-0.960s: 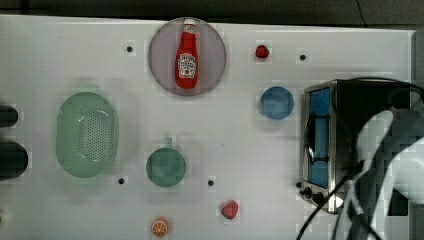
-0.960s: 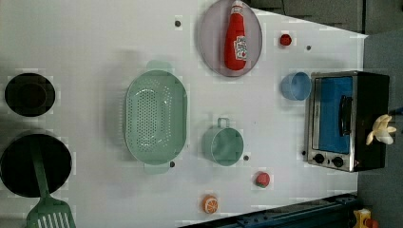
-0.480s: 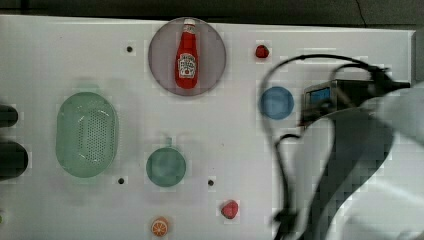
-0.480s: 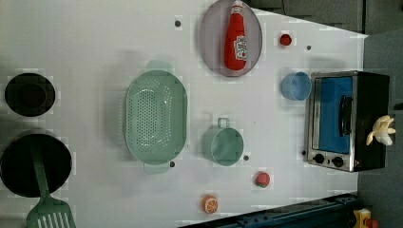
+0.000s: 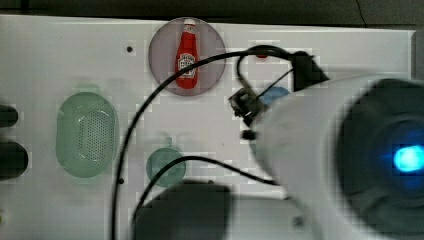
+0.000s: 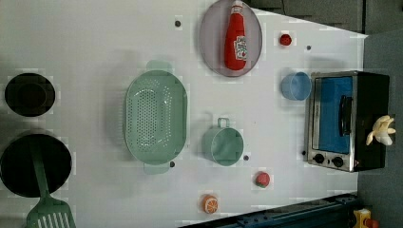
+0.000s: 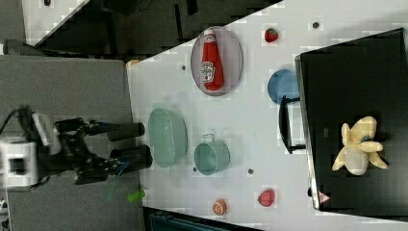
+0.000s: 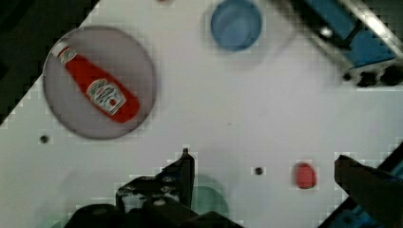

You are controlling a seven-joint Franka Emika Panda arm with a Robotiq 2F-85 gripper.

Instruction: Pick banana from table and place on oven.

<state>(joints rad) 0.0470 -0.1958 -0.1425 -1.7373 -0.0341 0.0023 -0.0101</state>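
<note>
Top view: the arm (image 5: 345,160) hangs high above the counter (image 5: 60,60) and covers the oven's side of it; cables loop out past the ketchup (image 5: 186,54).
Left view: banana (image 6: 381,131) lies on the oven (image 6: 349,118), at the back edge of its black top, away from the glass door. A blue cup (image 6: 295,86) stands just beside the oven's door.
Right view: banana on the oven top, well inside the edges, peel ends splayed. Nothing grips it.
Wrist view: the gripper (image 8: 266,166) stands wide open and empty, its two tips far apart, with bare counter and a small red fruit (image 8: 304,175) seen between them. The oven is off towards one corner.
Jaws: released, holding and touching nothing.
Task state: the placement looks done, judging by where the banana rests.
Risk: in the left view the banana sits close to the oven's far edge; a nudge from the arm or a trailing cable could roll it off the back.
Risk, second: loose cables could snag the cup by the oven.
</note>
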